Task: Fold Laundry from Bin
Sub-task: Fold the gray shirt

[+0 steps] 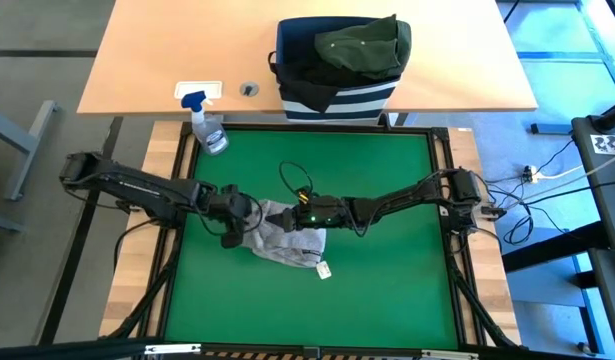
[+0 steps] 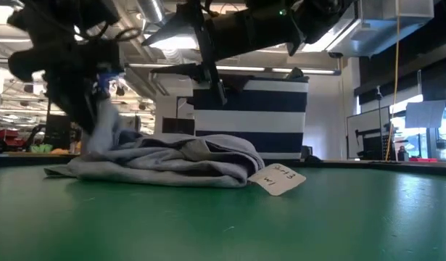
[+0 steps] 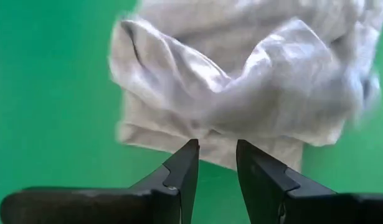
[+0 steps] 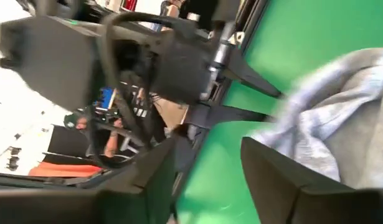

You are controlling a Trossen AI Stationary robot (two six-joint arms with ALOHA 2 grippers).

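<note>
The light grey garment [image 1: 290, 240] lies crumpled on the green mat, with a white tag [image 1: 324, 269] at its near right end. My left gripper [image 1: 249, 216] is at the garment's left edge, low over the mat. Its fingers are narrowly open, and in the left wrist view [image 3: 216, 144] their tips stand at the cloth's edge [image 3: 210, 134]. My right gripper [image 1: 287, 217] is open and empty well above the garment, facing the left arm [image 4: 208, 142]. The navy striped bin [image 1: 337, 95] stands beyond the mat, with the dark olive garment [image 1: 365, 45] heaped on top. My left gripper's fingertips [image 3: 192, 149] stand on either side of a bunched edge of the grey garment [image 3: 213, 138], coming in low from the table's left. I cannot tell whether they touch the cloth. The garment's left part stands up off the mat by my left gripper; the rest lies on the mat.
A clear spray bottle with a blue nozzle [image 1: 209, 128] stands at the mat's far left corner. The green mat [image 1: 387, 290] has free room near and right of the garment. A wooden table [image 1: 167, 50] carries the bin behind.
</note>
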